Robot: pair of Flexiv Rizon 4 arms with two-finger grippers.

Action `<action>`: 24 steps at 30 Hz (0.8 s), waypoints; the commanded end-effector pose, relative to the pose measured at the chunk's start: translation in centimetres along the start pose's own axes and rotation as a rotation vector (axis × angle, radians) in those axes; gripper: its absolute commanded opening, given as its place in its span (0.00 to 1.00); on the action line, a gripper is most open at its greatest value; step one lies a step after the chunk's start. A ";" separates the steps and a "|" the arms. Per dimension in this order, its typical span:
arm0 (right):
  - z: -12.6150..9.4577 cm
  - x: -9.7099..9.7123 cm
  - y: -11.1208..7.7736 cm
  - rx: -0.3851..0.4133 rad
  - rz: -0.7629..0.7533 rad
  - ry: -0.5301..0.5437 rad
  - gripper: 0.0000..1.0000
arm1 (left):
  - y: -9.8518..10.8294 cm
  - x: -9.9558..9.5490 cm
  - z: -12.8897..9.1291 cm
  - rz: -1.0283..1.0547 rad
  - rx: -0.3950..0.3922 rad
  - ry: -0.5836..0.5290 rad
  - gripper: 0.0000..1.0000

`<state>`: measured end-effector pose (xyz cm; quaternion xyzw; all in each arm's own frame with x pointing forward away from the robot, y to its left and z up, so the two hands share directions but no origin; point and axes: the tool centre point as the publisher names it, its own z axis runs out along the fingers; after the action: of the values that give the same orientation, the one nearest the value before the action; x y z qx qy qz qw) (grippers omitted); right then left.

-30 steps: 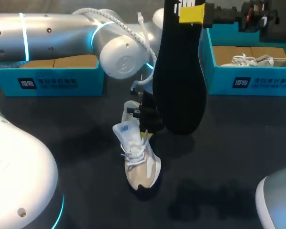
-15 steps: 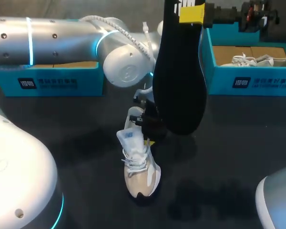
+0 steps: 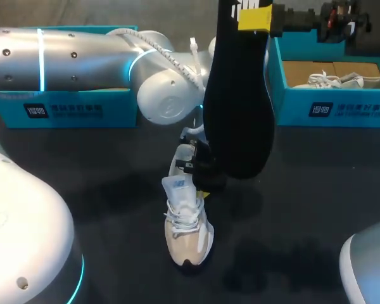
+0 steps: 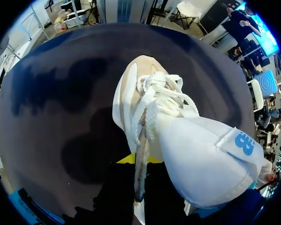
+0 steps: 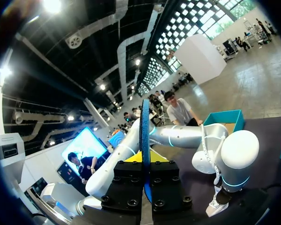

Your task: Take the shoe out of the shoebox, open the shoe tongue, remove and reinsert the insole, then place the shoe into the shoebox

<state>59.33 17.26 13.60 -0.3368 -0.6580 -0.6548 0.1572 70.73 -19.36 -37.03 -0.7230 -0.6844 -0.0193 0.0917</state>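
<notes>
While the white and beige lace-up sneaker (image 3: 187,231) (image 4: 145,98) stands on the dark table (image 3: 304,209), toe toward the near edge, its padded white tongue (image 3: 177,185) (image 4: 210,159) is raised. The left gripper (image 3: 199,183) (image 4: 139,164) is narrowed to a thin gap, pinching the sneaker's upper edge beside the laces. Much higher up, the right gripper (image 3: 254,18) (image 5: 144,161) clamps the long black foam insole (image 3: 237,107) (image 5: 144,136) by one end, fingers close together, so it hangs upright above the table. Farther back stand two teal cardboard shoeboxes: the left shoebox (image 3: 82,109) behind the left arm, and the right shoebox (image 3: 329,109) with another pale shoe (image 3: 342,79) inside.
</notes>
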 end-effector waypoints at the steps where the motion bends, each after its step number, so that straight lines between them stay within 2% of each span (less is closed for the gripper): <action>1: 0.4 0.5 -0.7 -0.015 0.001 -0.003 0.00 | 0.3 -0.1 0.1 -0.014 -0.007 -0.002 0.00; 6: 0.4 0.5 -0.7 -0.015 0.001 -0.003 0.00 | 0.8 -0.3 0.4 -0.037 -0.007 -0.006 0.00; 7: 0.4 0.5 -0.7 -0.015 0.001 -0.003 0.00 | 0.8 -0.3 0.4 -0.038 -0.008 -0.007 0.16; 8: 0.4 0.5 -0.7 -0.015 0.001 -0.003 0.00 | 0.9 -0.3 0.4 -0.039 -0.007 -0.014 0.98; 13: 0.4 0.5 -0.7 -0.015 0.001 -0.003 0.00 | 1.0 -0.5 -0.1 -0.036 0.003 -0.057 1.00; 19: 0.4 0.5 -0.7 -0.015 0.001 -0.003 0.00 | 1.5 -0.5 -2.2 -0.057 0.030 -0.145 1.00; 24: 0.4 0.5 -0.7 -0.015 0.001 -0.003 0.00 | 2.0 -0.5 -4.9 -0.062 0.049 -0.267 1.00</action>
<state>59.33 17.26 13.60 -0.3368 -0.6580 -0.6549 0.1572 72.94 -22.10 -33.98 -0.6962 -0.7140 0.0583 0.0457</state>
